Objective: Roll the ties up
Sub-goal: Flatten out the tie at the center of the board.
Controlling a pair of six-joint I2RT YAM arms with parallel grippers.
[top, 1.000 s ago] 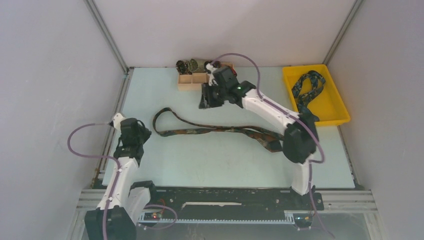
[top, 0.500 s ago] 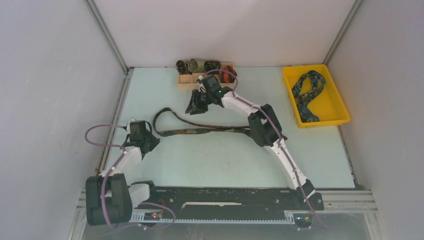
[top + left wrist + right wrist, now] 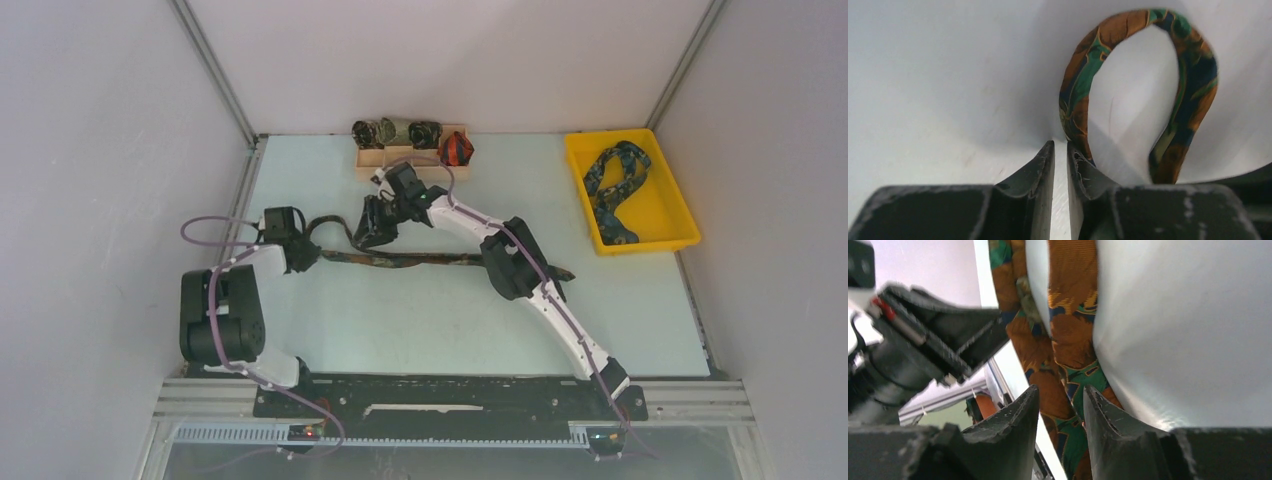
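- The brown-orange-green tie (image 3: pixel 430 259) lies stretched across the middle of the bench, left to right. It curls into a loop (image 3: pixel 1148 75) at its left end, and its right end passes under the right arm.
- The left gripper (image 3: pixel 305 255) sits at that looped end, near the left edge. Its fingers (image 3: pixel 1040 165) are nearly together, with only a sliver of bare bench showing between them. The tie runs just beside the tip of one finger, not between them.
- The right gripper (image 3: pixel 368 235) hangs over the tie just right of the loop. Its fingers (image 3: pixel 1018 415) stand a narrow gap apart, and the tie's print (image 3: pixel 1068 335) shows through the gap. I cannot tell whether they touch the fabric.
- A navy and teal tie (image 3: pixel 612 190) lies loosely bunched in a yellow tray (image 3: pixel 665 200) at the far right corner.
- A wooden box (image 3: pixel 385 160) stands at the far edge with rolled ties (image 3: pixel 397 130) along its back and a red-orange roll (image 3: pixel 457 148) at its right end.
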